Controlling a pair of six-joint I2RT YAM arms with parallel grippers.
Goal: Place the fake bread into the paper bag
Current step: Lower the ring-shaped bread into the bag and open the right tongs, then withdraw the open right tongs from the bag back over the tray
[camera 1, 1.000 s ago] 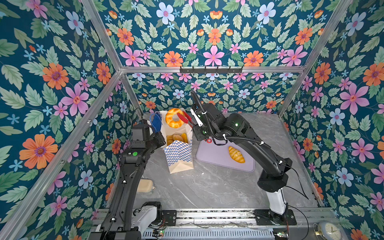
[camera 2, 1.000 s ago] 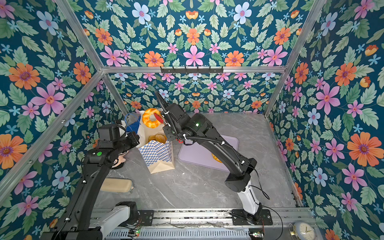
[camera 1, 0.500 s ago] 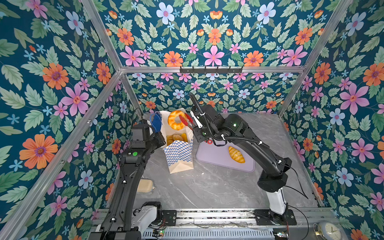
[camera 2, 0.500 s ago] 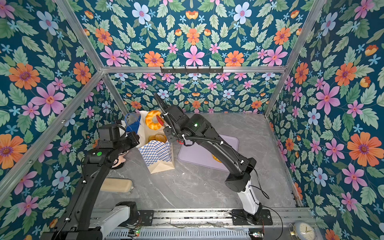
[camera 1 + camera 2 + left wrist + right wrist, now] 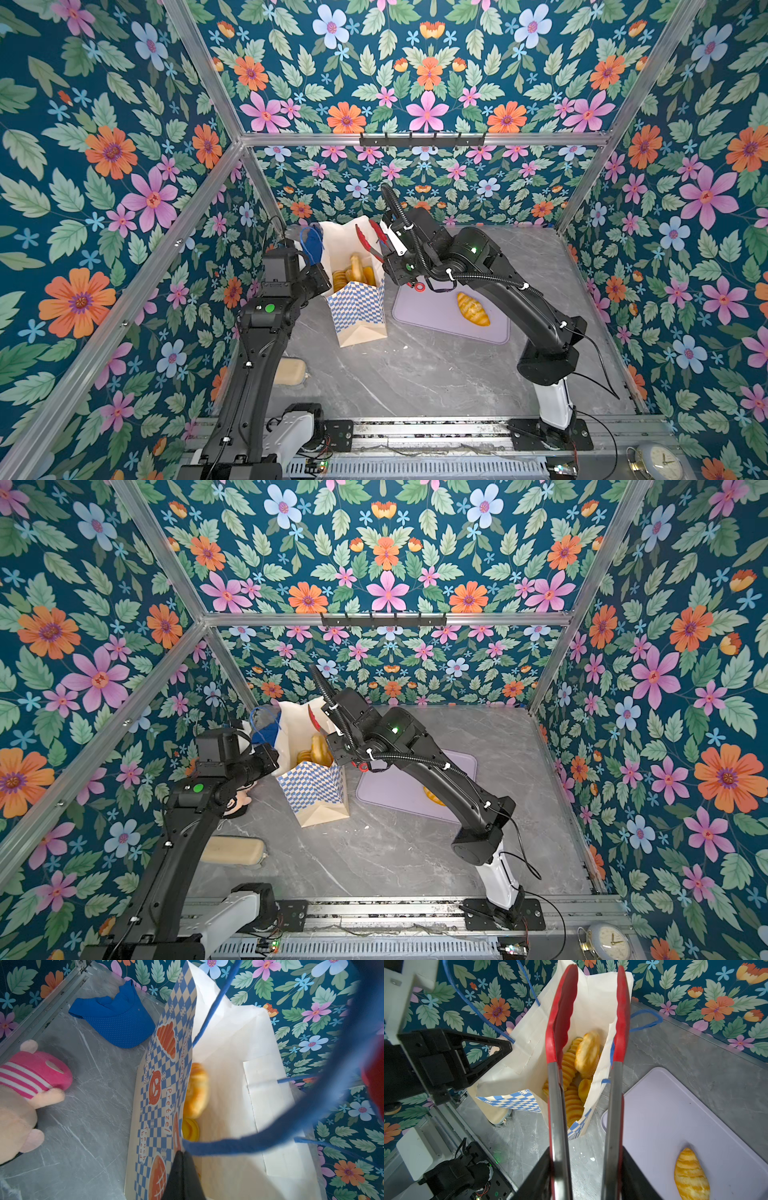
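Right claw holds red tongs, tips apart and empty, above the paper bag. Left claw pinches its rim. Fake bread sits inside; one croissant lies on the purple mat at the bag's 3 o'clock.

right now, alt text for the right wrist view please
Red-tipped tongs hang open over an open paper bag that holds several golden breads. The left gripper pinches the bag's rim, and one more bread lies on a lilac mat.
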